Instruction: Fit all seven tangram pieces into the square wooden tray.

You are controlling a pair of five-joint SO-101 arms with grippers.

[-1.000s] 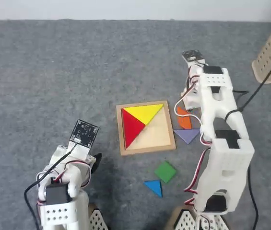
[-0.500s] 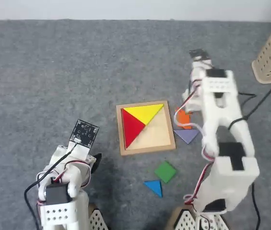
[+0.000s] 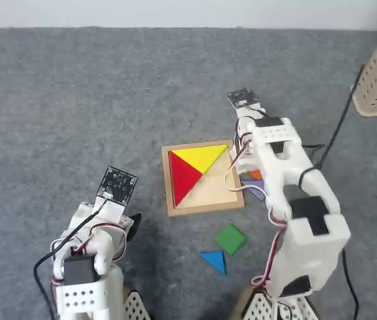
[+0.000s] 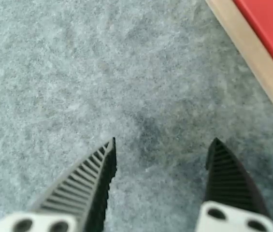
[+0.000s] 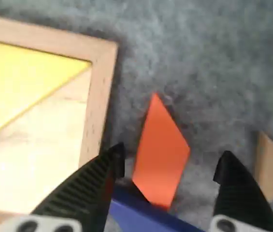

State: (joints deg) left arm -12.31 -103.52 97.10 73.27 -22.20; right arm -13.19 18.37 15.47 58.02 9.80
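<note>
Orange piece (image 5: 161, 140) lies beside the tray (image 5: 100, 96), and we note right gripper (image 5: 172, 153) spread above it, left gripper (image 4: 163, 143) spread over carpet (image 4: 54, 72).

A smooth red piece (image 3: 183, 177) and yellow piece (image 3: 200, 157) lie in a pale, matt wooden tray (image 3: 205, 207) on a rough, fuzzy grey cloth surface (image 3: 75, 100).

Tray (image 3: 207, 209) pale wood, holding yellow triangle (image 3: 200, 157) and red triangle (image 3: 183, 177); orange piece (image 5: 160, 152), green square (image 3: 230, 238), blue triangle (image 3: 214, 260) (carpet (image 3: 75, 87) grey).
</note>
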